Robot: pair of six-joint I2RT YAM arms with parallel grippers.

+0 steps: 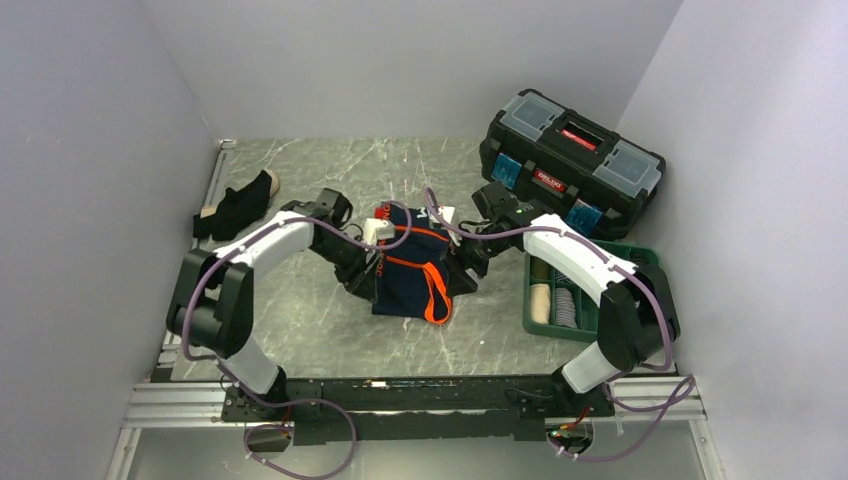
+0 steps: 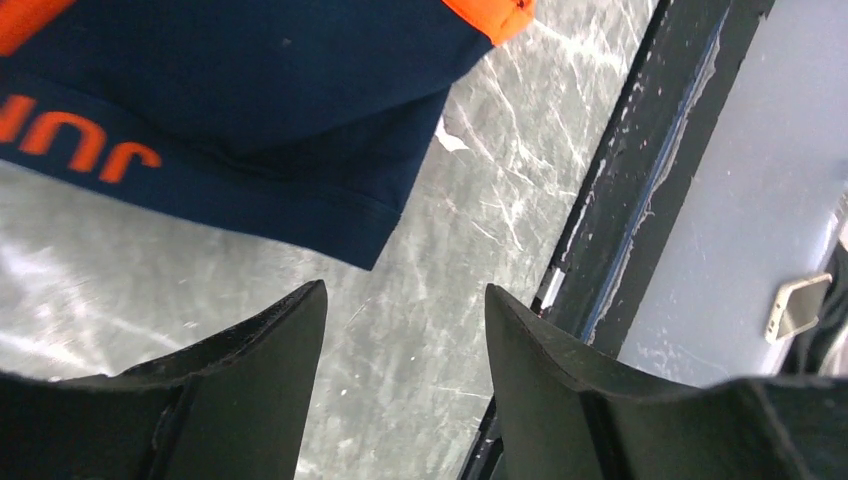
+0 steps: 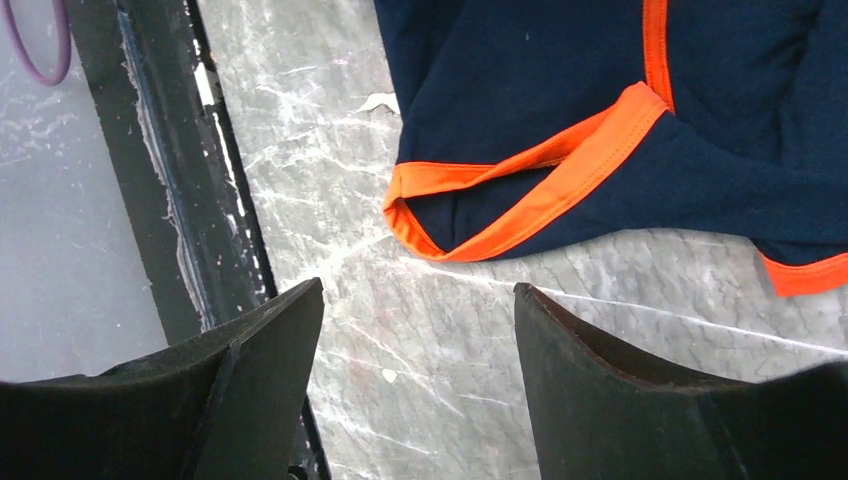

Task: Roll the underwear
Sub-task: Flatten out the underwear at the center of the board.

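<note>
Dark navy underwear (image 1: 408,275) with orange trim and an orange-lettered waistband lies loosely folded at the middle of the marble table. My left gripper (image 1: 362,278) is at its left edge and my right gripper (image 1: 463,272) at its right edge. In the left wrist view the waistband corner of the underwear (image 2: 250,100) lies just beyond my open left gripper (image 2: 405,300), with bare table between the fingers. The right wrist view shows the orange-edged leg opening of the underwear (image 3: 600,120) ahead of my open right gripper (image 3: 418,295), which holds nothing. Black underwear (image 1: 238,205) with a tan band lies at the far left.
A black toolbox (image 1: 570,160) with a red latch stands at the back right. A green compartment tray (image 1: 527,300) sits to the right with rolled cloth (image 1: 565,308) in it. A black rail (image 2: 620,220) runs along the table's near edge.
</note>
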